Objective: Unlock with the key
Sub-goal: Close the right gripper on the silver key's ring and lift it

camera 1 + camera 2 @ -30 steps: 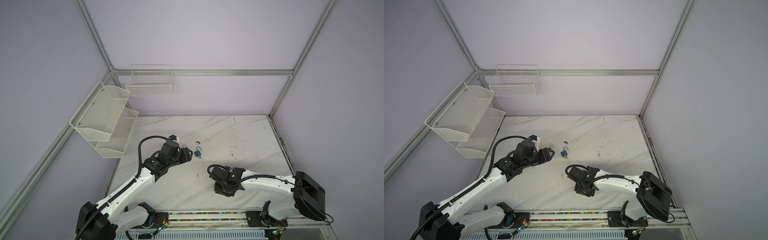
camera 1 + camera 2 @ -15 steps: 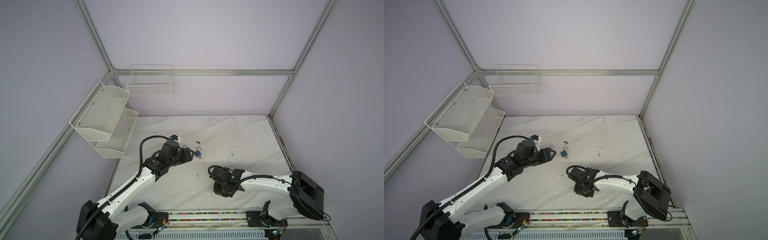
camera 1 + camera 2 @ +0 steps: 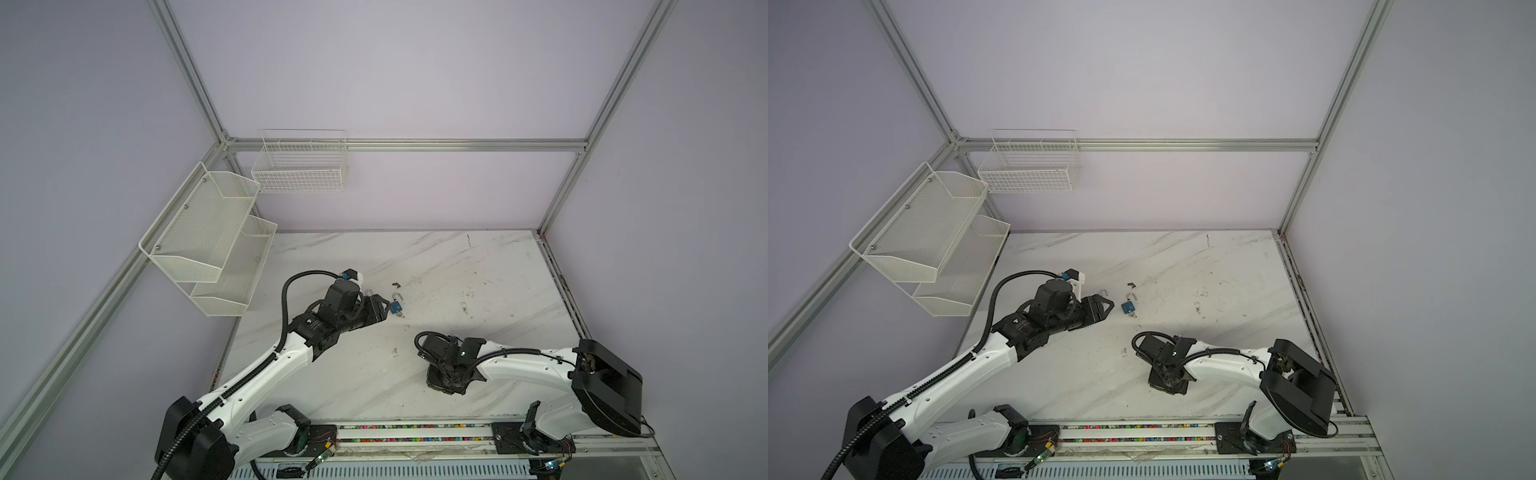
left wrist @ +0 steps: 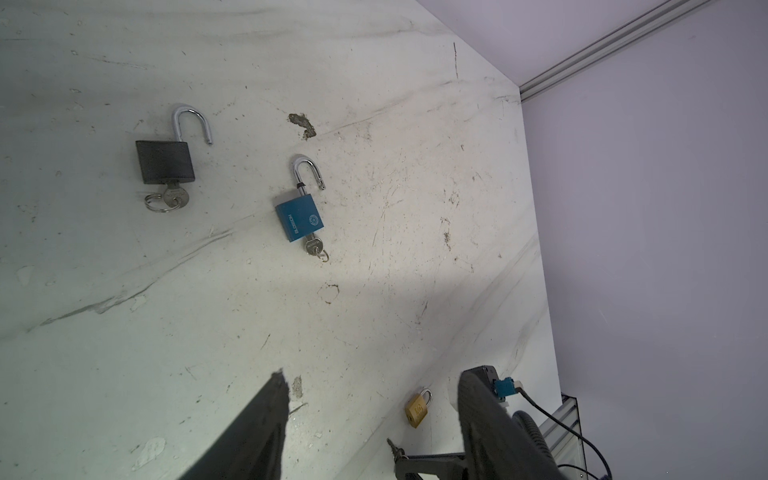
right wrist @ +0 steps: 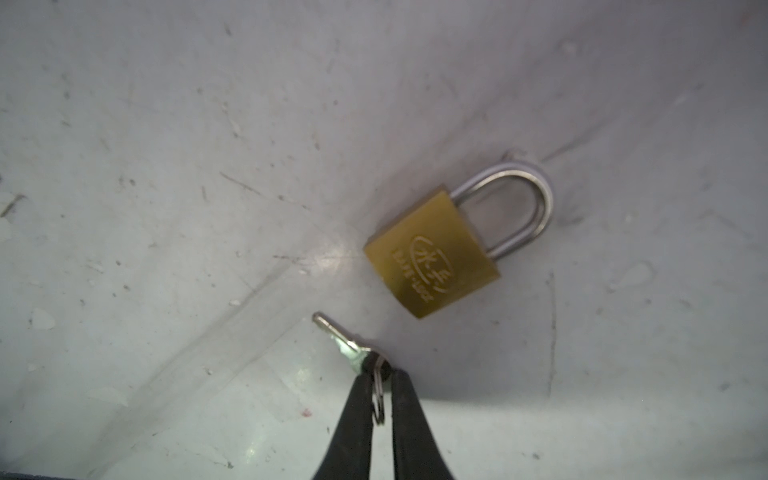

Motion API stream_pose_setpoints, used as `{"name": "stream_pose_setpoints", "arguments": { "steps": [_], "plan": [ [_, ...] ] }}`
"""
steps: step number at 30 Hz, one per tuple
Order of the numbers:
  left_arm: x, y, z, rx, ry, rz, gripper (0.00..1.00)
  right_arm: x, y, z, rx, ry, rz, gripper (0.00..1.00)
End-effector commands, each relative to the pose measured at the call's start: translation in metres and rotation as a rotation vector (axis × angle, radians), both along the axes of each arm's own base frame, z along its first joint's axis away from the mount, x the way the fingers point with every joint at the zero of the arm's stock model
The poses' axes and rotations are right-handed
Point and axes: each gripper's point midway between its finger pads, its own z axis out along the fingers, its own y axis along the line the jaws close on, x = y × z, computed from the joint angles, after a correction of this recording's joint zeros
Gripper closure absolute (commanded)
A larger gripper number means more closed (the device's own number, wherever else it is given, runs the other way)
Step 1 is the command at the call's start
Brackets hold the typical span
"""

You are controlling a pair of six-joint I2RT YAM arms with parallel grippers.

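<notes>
**Item 1. Right gripper.** Fingers were drawn together and clamped on the bow of the key, with the key ring caught between them. The blade stood out past the fingertips, uncovered. This was judged a hold that left the blade free for the keyway. Whether the key had cleared the marble tabletop could not be told.

**Item 2. Brass padlock.** It lay flat just ahead of the right gripper, near the key's tip but apart from it. The shackle was seated in the body, so the padlock was locked by appearance and judged the piece left to open. The keyway end faced back toward the gripper.

**Item 3. Left gripper.** Its jaws stood apart and gripped nothing. The brass padlock showed close by one of its fingers. The gripper was judged to be held ready to steady the lock body during insertion.

**Item 4. Blue padlock and black padlock.** Both lay well ahead of the left gripper, clear of the right. Each had its shackle sprung open and a key in its keyway. Both were judged finished work, parked out of the way.
</notes>
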Motion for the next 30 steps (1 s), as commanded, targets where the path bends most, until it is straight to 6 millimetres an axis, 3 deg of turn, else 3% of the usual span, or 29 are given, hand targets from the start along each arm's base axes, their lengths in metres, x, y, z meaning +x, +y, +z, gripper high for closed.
{"name": "stream_pose_setpoints", "arguments": {
  "steps": [1,17,25,30],
  "plan": [
    [-0.001,-0.004,-0.004,-0.023,-0.002,-0.013,0.35,0.003,-0.007,-0.003,-0.036,-0.009,-0.019,0.88],
    [-0.002,-0.003,0.001,-0.047,-0.01,-0.003,0.35,0.015,0.004,0.003,-0.036,-0.054,0.064,0.97],
    [-0.005,0.012,0.024,-0.088,-0.064,0.038,0.34,0.036,0.02,0.025,0.003,-0.144,0.125,1.0],
    [-0.009,0.02,0.04,-0.135,-0.08,0.035,0.34,0.061,0.034,0.059,0.059,-0.258,0.162,1.0]
  ]
}}
